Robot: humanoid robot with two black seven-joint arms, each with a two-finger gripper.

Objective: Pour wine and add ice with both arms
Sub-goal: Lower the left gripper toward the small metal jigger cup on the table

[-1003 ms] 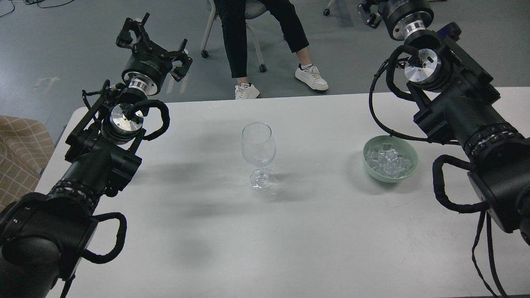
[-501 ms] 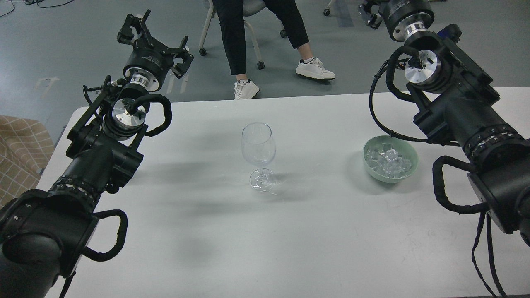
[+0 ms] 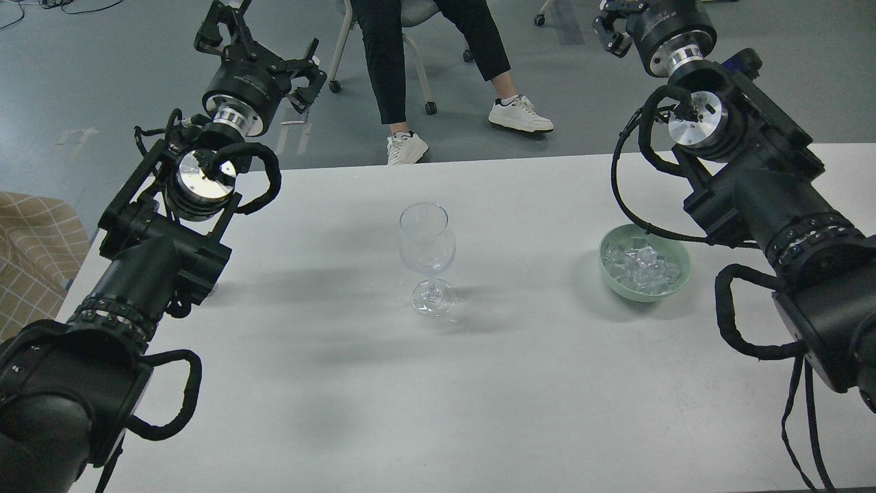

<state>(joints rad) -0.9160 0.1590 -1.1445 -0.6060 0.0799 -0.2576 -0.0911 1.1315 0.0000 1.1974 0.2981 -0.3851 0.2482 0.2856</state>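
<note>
A clear stemmed wine glass [image 3: 427,255] stands upright in the middle of the white table [image 3: 438,397]. I cannot make out any wine in it, and no bottle is in view. The ice [image 3: 643,263] is a heap of clear cubes in a pale green bowl [image 3: 675,279] to the right of the glass. My left gripper [image 3: 263,35] is open and empty, held high beyond the table's far left edge. My right gripper [image 3: 614,22] is at the top right, beyond the far edge and partly cut off by the frame. Both are far from the glass and the bowl.
A seated person's legs and white shoes [image 3: 520,115] and a wheeled chair [image 3: 410,48] are beyond the table's far edge. A tan checked cloth [image 3: 31,239] lies off the left side. My bulky arms flank the glass and the bowl.
My left arm has lifted its gripper farther up and away from the table. My right arm has shifted slightly. The person's feet have moved. Glass and bowl have not moved.
</note>
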